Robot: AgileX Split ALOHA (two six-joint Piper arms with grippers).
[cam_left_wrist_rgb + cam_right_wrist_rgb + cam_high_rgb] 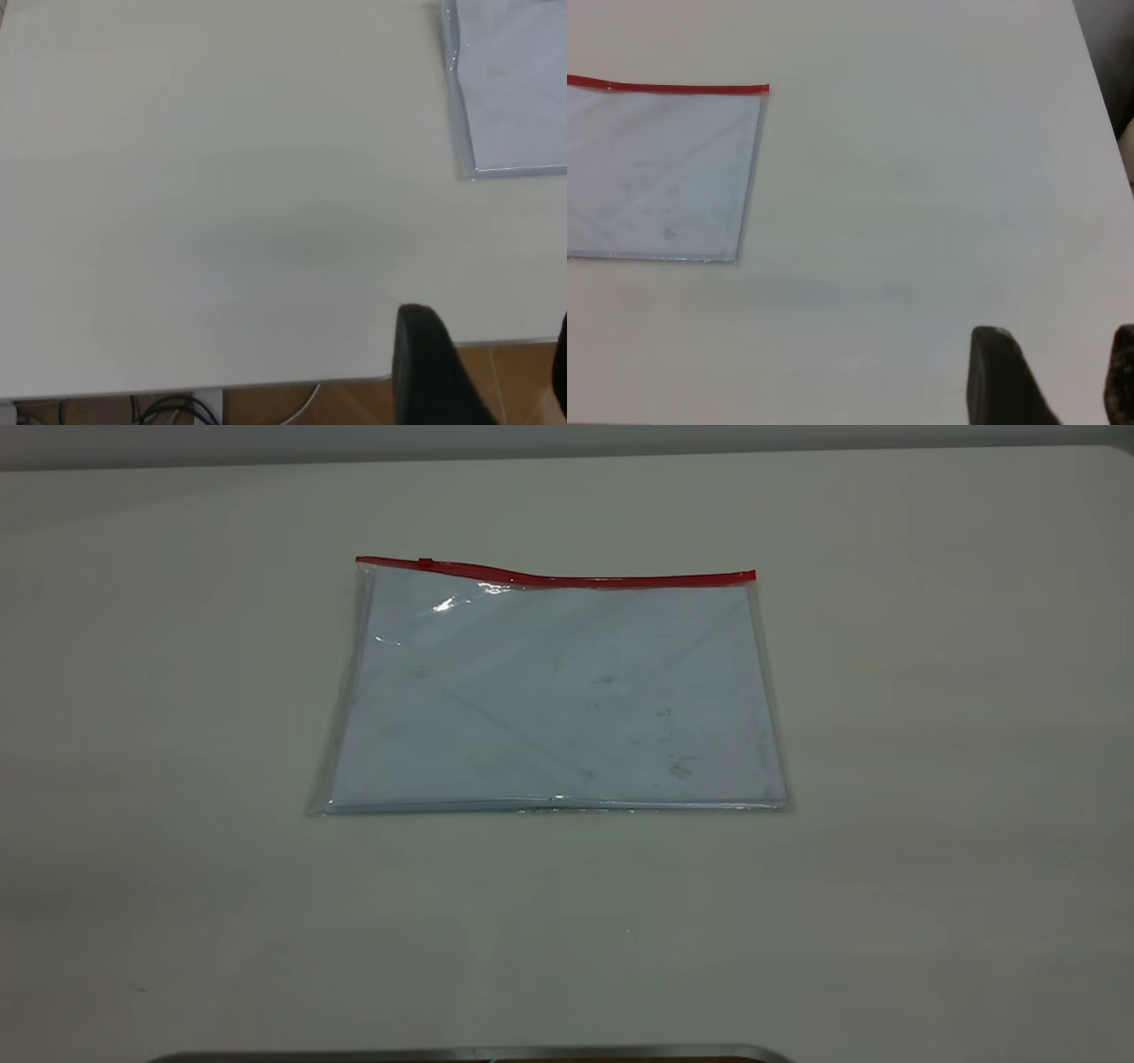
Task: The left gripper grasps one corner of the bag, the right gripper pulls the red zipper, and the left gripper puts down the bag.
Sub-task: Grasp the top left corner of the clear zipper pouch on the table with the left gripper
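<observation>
Because the bag (551, 695) lies flat mid-desk (930, 779), well apart from both grippers, your corner pinch may slip. The left gripper (483, 372) and right gripper (1050, 381) fingers stand open; the slider (426, 562) on the red zipper (567, 577) is tiny, easily missed.

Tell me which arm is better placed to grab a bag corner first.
Left, probably. The left gripper hangs open near the table edge, off the bag at its near left corner; the slider also sits at that end.

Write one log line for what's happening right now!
bag: flat on table | red zipper: untouched | left hand: open, away | right hand: open, away
</observation>
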